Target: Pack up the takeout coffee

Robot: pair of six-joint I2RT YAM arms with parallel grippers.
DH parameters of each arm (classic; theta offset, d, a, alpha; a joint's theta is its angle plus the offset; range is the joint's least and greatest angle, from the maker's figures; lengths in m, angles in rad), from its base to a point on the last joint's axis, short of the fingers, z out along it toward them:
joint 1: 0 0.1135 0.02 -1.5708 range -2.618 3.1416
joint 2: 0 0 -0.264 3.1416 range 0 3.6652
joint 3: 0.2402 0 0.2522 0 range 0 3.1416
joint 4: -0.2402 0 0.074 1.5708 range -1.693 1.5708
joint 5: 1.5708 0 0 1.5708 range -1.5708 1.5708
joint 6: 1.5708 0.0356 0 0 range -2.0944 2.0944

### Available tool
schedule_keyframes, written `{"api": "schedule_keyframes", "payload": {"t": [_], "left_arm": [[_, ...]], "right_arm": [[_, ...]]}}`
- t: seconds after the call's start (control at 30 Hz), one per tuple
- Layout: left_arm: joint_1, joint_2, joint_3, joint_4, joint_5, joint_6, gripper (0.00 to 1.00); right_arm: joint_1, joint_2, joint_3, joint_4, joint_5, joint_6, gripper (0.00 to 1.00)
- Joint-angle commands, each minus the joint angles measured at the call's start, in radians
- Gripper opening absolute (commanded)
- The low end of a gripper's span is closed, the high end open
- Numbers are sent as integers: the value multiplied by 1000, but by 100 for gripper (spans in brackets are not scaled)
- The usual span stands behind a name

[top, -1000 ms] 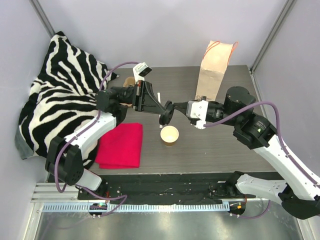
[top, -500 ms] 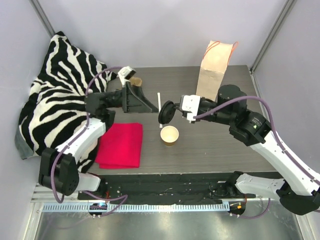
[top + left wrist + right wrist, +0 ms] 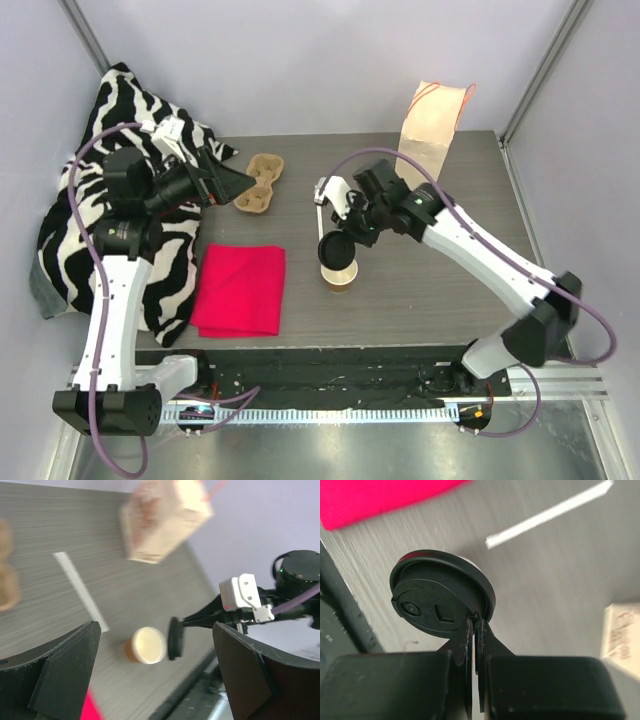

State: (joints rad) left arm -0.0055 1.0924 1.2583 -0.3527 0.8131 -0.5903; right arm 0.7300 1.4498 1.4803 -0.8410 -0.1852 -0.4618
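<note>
The brown paper cup [image 3: 341,275] of the takeout coffee stands open on the dark table, its pale inside showing in the left wrist view [image 3: 148,645]. My right gripper [image 3: 346,238] is shut on the rim of the round black lid [image 3: 337,251], holding it tilted just above the cup's mouth. In the right wrist view the lid [image 3: 437,597] hides nearly all of the cup below, and my right gripper [image 3: 475,625] pinches its edge. My left gripper [image 3: 232,180] is open and empty, pulled back at the left by the zebra cloth, and looks across at the lid [image 3: 175,638].
A tan pulp carrier [image 3: 260,184] lies at the back left. The kraft bag [image 3: 430,135] with orange handles stands at the back right. A white stick [image 3: 318,193] lies behind the cup. A red cloth [image 3: 241,291] lies front left beside the zebra fabric [image 3: 110,190].
My left gripper has opened and drawn back to the left, away from the lid. My right arm has swung the lid down and over the cup.
</note>
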Motion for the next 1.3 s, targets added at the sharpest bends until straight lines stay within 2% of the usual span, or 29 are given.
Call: {"api": "schedule_keyframes", "payload": {"t": [0.0, 0.07, 0.13, 0.3, 0.47, 0.8, 1.27], "left_arm": [[1, 33, 137, -498, -373, 314, 100], [1, 70, 180, -560, -437, 287, 100], [1, 66, 159, -556, -443, 264, 100], [1, 53, 105, -514, -332, 211, 100], [1, 73, 89, -508, -319, 215, 100], [1, 95, 81, -494, -299, 201, 100], [1, 93, 58, -491, -293, 198, 100]], "right_arm": [[-17, 163, 145, -182, 27, 129, 1], [-15, 227, 210, -237, 21, 143, 1], [-15, 294, 270, -277, 32, 140, 1], [-15, 365, 357, -338, 35, 129, 1], [-17, 414, 429, -401, 35, 106, 1], [-18, 492, 471, -486, -2, 71, 1], [-24, 561, 517, -497, 10, 64, 1]]}}
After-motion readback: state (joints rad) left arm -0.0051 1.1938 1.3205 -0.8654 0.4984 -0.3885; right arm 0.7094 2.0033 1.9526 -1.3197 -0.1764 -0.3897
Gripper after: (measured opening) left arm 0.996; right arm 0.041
